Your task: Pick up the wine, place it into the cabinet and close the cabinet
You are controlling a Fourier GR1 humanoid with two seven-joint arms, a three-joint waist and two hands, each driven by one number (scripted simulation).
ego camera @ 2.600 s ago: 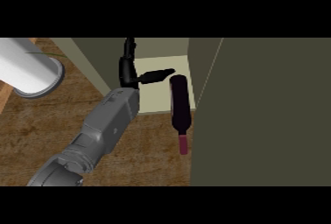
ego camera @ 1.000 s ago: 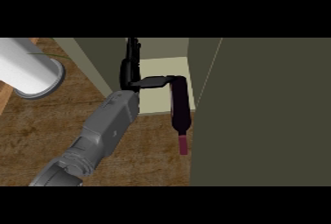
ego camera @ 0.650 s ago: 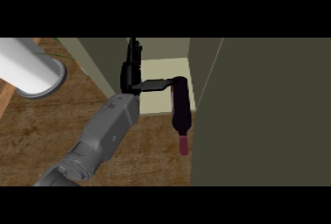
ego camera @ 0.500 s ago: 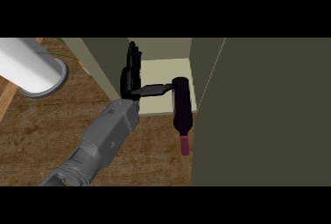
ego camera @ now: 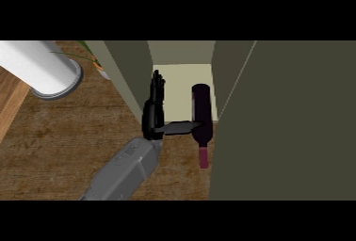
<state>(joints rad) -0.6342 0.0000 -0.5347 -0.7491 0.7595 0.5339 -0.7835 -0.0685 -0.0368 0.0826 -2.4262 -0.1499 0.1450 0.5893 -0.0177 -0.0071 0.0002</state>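
One hand [ego camera: 154, 110] is showing in the head view, at the end of a single grey forearm [ego camera: 125, 172] that is coming in from the lower edge, left of centre. Which arm it belongs to cannot be told with certainty; by its place left of centre it is being read as the left hand. Its fingers [ego camera: 157, 87] are lying straight and close together, pointing away toward the far side, alongside the cabinet's left wall [ego camera: 128, 75]. The thumb [ego camera: 182, 127] is sticking out to the right, and its tip is meeting the side of the wine bottle [ego camera: 201, 113] at the lower part of the body. The fingers are not curling round the bottle. The hand is open, with only the thumb making contact.

One wine bottle is present. It is lying lengthwise in the cabinet opening, dark body toward the far side over the pale cabinet floor [ego camera: 177, 89], reddish neck [ego camera: 204, 156] pointing near and reaching out over the wooden counter [ego camera: 62, 136]. It is sitting just beside the large dark door panel [ego camera: 292, 122] on the right, which is standing open.

One white cylinder [ego camera: 38, 66] is standing at the far left. A small part of one plant pot [ego camera: 99, 70] is showing just right of it.

No second hand is appearing.
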